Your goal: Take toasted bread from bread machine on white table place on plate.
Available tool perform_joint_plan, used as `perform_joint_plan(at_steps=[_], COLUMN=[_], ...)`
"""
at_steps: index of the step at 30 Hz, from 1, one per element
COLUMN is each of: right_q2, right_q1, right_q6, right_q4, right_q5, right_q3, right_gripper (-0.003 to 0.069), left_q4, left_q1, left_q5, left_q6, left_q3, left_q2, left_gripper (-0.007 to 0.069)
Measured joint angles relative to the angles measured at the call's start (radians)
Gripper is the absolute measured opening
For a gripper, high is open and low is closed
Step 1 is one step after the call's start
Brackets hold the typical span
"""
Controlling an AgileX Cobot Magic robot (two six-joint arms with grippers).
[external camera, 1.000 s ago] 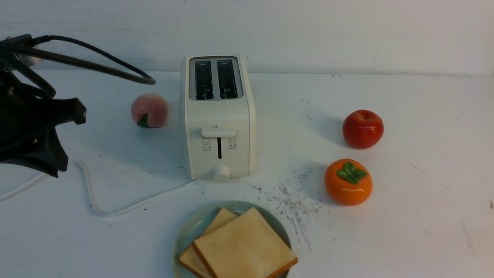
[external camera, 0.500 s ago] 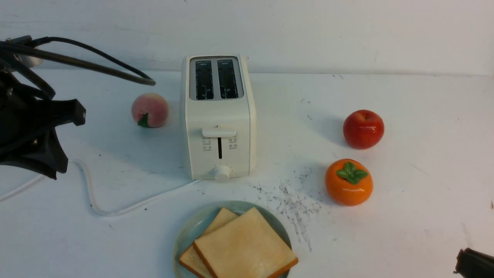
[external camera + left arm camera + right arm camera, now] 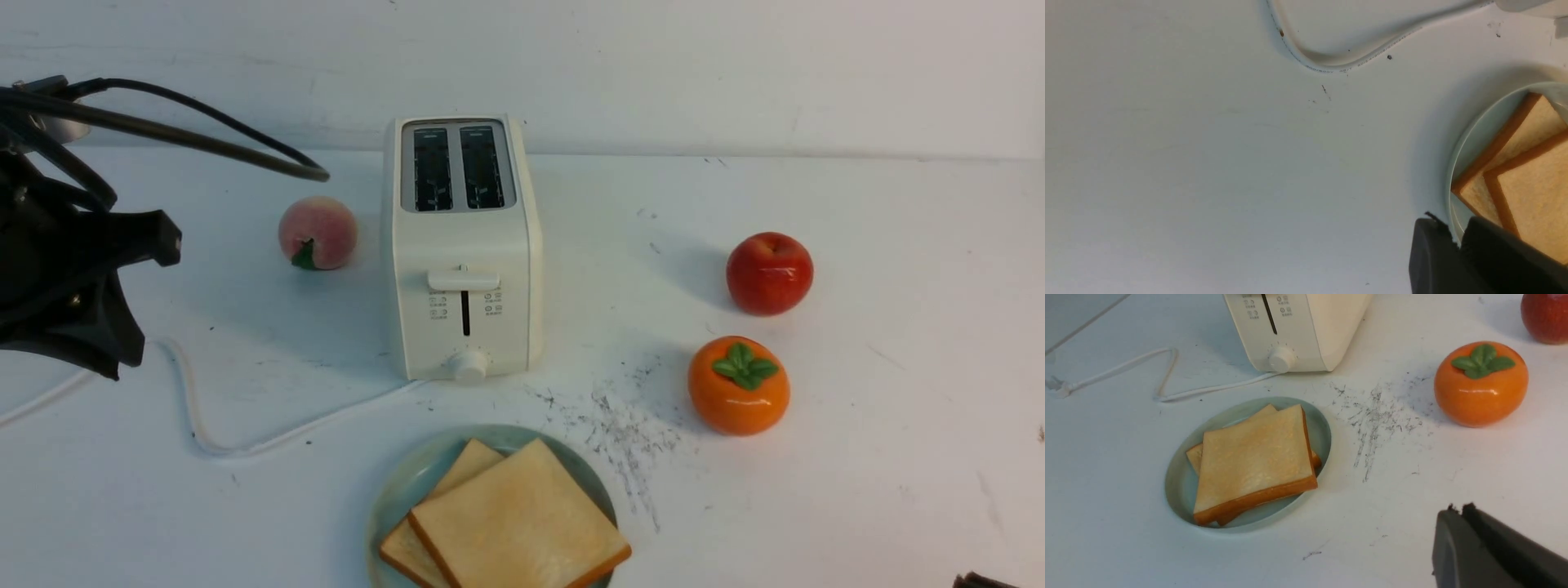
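Right tool (image 3: 1461, 509): fingertips together, nothing between them, over the near right part of the desk (image 3: 857, 498). Left tool (image 3: 1449, 222): on the left side, with no bread in its fingers; whether it is open or closed cannot be told from these views.

Both slices of toasted bread lie on the plate (image 3: 563, 451), which rests on the near side of the bread machine (image 3: 461, 237). The upper slice (image 3: 518, 510) is turned askew across the lower slice (image 3: 464, 472), and one corner reaches over the plate's right rim. The slots (image 3: 457, 167) show no bread.

Step in hand, as judged: placing appears complete, and the arms are at the withdrawal stage. The next move calls for no further grasp, only for both tools to be kept clear of the stack; a brush against the overhanging corner could shift the upper slice.

Compared with the frame half a second earlier, the dark part of the right arm at the near right edge of the front view has sunk to a small sliver. Bread, plate and bread machine show no evident change of position, and the left arm appears unmoved.
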Motion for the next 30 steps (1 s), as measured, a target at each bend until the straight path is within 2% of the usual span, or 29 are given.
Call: perform_joint_plan(at_steps=[5, 10, 11, 13, 17, 22, 30], right_q2=[-0.125, -0.200, -0.228, -0.254, -0.316, -0.318, -0.318], right_q1=[-0.006, -0.089, -0.154, -0.208, -0.383, -0.496, -0.528], right_q6=[0.000, 0.001, 0.001, 0.001, 0.001, 0.001, 0.001], right_q4=[-0.008, -0.060, -0.076, -0.080, -0.082, -0.082, -0.008], right_q5=[0.008, 0.008, 0.014, 0.026, 0.094, 0.137, 0.140], right_q3=[0.000, 0.017, 0.030, 0.040, 0.087, 0.152, 0.196], right_gripper=[0.0012, 0.0013, 0.0015, 0.0015, 0.0019, 0.0025, 0.0033], left_q4=[0.000, 0.000, 0.000, 0.000, 0.000, 0.000, 0.000], left_q1=[0.000, 0.000, 0.000, 0.000, 0.000, 0.000, 0.000], left_q5=[-0.003, -0.013, -0.013, -0.013, -0.002, 0.006, 0.014], left_q6=[0.000, 0.000, 0.000, 0.000, 0.000, 0.000, 0.000], left_q3=[0.000, 0.000, 0.000, 0.000, 0.000, 0.000, 0.000], left_q2=[0.000, 0.000, 0.000, 0.000, 0.000, 0.000, 0.000], left_gripper=[0.0101, 0.0104, 0.0107, 0.0109, 0.0109, 0.0109, 0.0109])
